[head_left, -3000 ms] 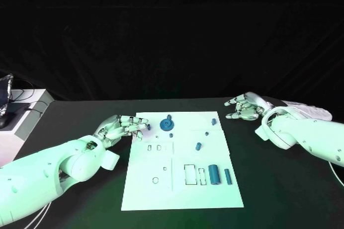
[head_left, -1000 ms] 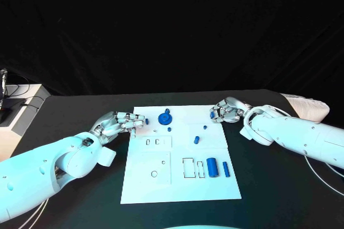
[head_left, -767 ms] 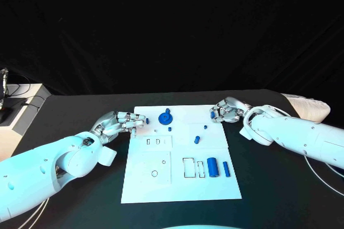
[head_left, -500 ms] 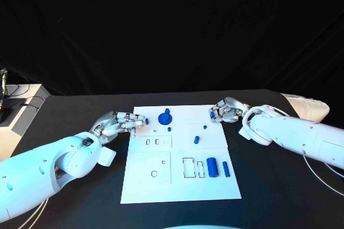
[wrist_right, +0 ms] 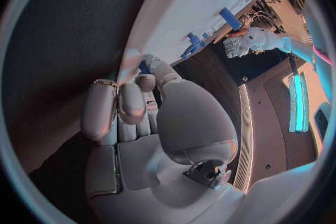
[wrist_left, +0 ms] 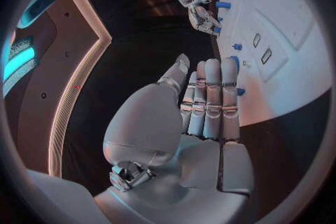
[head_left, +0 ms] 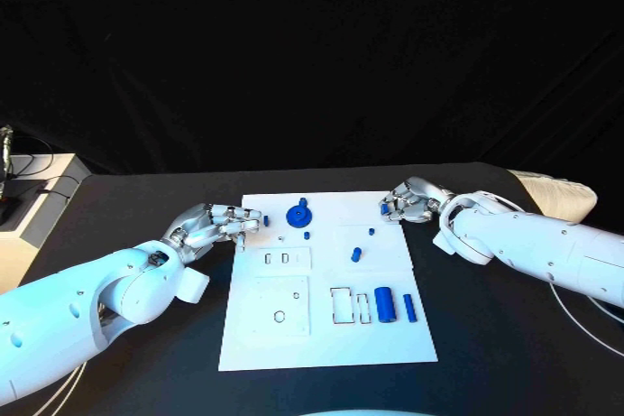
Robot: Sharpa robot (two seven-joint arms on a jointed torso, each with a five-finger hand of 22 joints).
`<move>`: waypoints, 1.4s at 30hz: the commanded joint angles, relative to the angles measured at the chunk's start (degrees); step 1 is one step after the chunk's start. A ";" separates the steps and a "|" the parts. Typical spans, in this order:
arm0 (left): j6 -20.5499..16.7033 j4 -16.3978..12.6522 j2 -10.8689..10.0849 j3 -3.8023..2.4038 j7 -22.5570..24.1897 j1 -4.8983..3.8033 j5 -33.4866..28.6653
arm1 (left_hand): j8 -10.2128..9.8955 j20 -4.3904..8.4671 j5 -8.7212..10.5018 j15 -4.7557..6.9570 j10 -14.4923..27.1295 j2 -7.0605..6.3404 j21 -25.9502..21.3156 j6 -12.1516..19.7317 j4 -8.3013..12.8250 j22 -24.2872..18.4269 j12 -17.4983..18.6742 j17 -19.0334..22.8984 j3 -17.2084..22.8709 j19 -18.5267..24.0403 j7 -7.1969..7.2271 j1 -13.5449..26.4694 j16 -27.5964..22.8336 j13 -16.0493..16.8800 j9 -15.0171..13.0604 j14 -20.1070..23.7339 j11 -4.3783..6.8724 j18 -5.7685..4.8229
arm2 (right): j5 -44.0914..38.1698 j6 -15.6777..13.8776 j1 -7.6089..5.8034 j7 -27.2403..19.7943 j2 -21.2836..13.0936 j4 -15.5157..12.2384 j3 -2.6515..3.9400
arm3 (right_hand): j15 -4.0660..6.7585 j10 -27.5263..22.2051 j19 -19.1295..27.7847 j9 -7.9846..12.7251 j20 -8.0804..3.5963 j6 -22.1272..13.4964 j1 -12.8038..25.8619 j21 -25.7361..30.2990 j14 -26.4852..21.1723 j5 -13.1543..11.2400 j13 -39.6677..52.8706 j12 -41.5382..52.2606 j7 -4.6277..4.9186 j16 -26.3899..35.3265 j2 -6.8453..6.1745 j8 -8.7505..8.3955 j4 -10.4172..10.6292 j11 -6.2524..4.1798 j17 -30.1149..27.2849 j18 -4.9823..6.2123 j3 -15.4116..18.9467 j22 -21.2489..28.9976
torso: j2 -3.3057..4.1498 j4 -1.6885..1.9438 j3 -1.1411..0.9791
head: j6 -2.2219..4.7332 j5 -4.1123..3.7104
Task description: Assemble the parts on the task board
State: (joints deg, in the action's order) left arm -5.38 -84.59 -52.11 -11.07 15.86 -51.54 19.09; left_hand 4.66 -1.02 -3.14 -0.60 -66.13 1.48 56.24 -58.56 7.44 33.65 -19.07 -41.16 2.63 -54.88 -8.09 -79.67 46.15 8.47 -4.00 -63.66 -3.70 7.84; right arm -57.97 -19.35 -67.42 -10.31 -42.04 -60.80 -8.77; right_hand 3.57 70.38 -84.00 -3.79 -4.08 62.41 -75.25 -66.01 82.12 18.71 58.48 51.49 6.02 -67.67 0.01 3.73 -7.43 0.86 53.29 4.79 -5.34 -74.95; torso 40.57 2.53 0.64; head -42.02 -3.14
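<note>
Parts (head_left: 384, 300) small, shapes unclear

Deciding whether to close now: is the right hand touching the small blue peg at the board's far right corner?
Cannot tell. In the head view the right hand covers that corner of the task board, hiding any contact.

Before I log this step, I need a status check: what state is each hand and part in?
Left hand: fingers nearly straight, at the board's left edge.
Right hand: curled at the far right corner; contents hidden.
Blue wheel: lying flat.
Thick cylinder: lying loose.
Thin pin: lying loose.
</note>
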 commanded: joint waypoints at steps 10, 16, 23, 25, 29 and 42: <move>-0.65 -0.23 -0.02 -0.05 -0.46 0.03 0.99 | -0.11 0.28 0.16 -0.01 0.59 0.41 1.49 1.61 -0.33 0.86 -0.82 -1.77 -0.04 -1.49 -1.05 0.83 2.68 0.14 -0.07 -2.02 -0.44 0.97 | -0.57 -0.50 -0.03 0.82 0.04 -0.52 0.00 | 0.56 -0.08 -4.41 -0.10 -0.67 2.76 -0.08 -0.55 0.32 -0.33 0.34 0.06 0.25 -0.45 1.42 0.23 -0.27 -1.00 0.54 -0.17 -0.64 -9.37 | -0.06 0.02 0.00 | 0.04 -0.15; -1.25 -1.00 -0.60 -0.41 -2.96 -0.01 3.03 | 3.45 0.93 0.05 0.84 1.14 -0.01 4.84 0.25 -2.61 3.08 -11.69 -5.62 -1.44 -3.69 -0.88 3.65 8.34 7.51 -1.02 -4.25 0.57 1.66 | -0.59 -1.85 -0.87 2.45 -0.82 -1.65 0.05 | 0.55 -0.07 -4.42 -0.07 -0.72 2.67 0.11 -0.50 0.32 -0.72 0.35 -0.03 0.29 -0.41 1.06 0.13 -0.38 -1.00 0.57 -0.19 -0.41 -9.34 | -0.13 0.13 -0.02 | 0.16 0.34; -1.90 -1.43 -0.74 -1.54 -7.51 -0.06 5.60 | 9.21 1.96 0.23 2.09 4.32 0.23 12.24 -0.30 -4.94 13.69 -26.22 -10.11 -1.55 -9.75 0.96 6.03 12.52 18.97 -3.54 -7.30 1.97 0.77 | 0.44 -3.09 -2.91 4.91 -1.16 -3.45 0.13 | 0.57 0.04 -4.43 -0.08 -0.76 2.72 0.11 -0.56 0.35 -0.79 0.45 0.00 0.26 -0.41 1.15 0.13 -0.43 -1.05 0.66 -0.20 -0.41 -9.35 | -0.18 -0.21 0.04 | 0.37 0.77; -1.87 -1.47 -0.69 -1.71 -8.78 -0.08 6.24 | 10.22 2.13 0.24 2.23 4.75 0.18 13.46 0.22 -5.31 15.70 -27.97 -12.24 -1.38 -10.74 1.00 6.26 13.83 20.94 -4.11 -8.34 2.08 0.55 | 0.77 -3.24 -3.58 6.01 -1.08 -4.74 0.14 | 0.57 0.07 -4.43 -0.08 -0.77 2.72 0.12 -0.53 0.35 -0.78 0.48 0.01 0.26 -0.40 1.17 0.13 -0.45 -1.05 0.66 -0.20 -0.40 -9.34 | -0.22 -0.27 0.02 | 0.40 0.97; -1.69 -1.44 -0.46 -1.85 -10.33 -0.08 6.93 | 11.60 2.12 0.24 2.26 5.19 -0.05 14.16 1.15 -5.71 17.17 -28.84 -14.24 -0.97 -11.00 1.00 6.32 14.08 23.09 -4.82 -8.98 2.12 0.54 | 1.05 -3.18 -4.45 8.08 -0.73 -7.57 0.15 | 0.56 0.08 -4.43 -0.06 -0.77 2.59 0.03 -0.49 0.36 -1.11 0.48 -0.08 0.34 -0.36 1.06 0.09 -0.71 -1.01 0.70 -0.19 -0.39 -9.32 | -0.39 -0.41 -0.01 | 0.34 1.12; -0.94 -1.39 0.28 -1.96 -11.78 -0.07 6.83 | 11.96 2.04 0.23 2.30 4.62 -0.13 14.52 2.04 -5.71 19.31 -28.15 -16.96 -0.44 -11.74 0.81 6.10 13.64 24.98 -4.63 -10.09 2.13 0.52 | -4.85 -5.05 -4.42 17.11 4.22 -17.32 -0.10 | 0.51 0.10 -4.41 -0.06 -0.74 2.19 0.28 -0.05 0.37 -1.06 0.47 -0.19 0.48 -0.09 1.07 0.08 -1.14 -0.97 0.49 -0.09 -0.50 -9.19 | -0.54 -0.46 0.06 | 0.28 2.92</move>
State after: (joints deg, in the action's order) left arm -6.90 -85.84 -51.99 -12.98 4.92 -51.58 25.62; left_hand 16.49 1.03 -2.87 1.82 -61.33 1.46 70.57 -57.05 1.81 52.92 -47.43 -58.07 1.91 -66.37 -7.30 -73.76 60.13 33.41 -8.76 -73.32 -1.52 8.79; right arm -58.73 -23.04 -72.18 2.50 -38.20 -77.39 -8.78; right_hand 3.77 70.33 -84.01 -3.74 -4.50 63.95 -75.32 -66.34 82.32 17.74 58.91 51.48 5.39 -67.89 0.98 3.73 -8.23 0.00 53.84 4.81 -5.95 -74.92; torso 40.00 2.09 0.65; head -41.85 -0.63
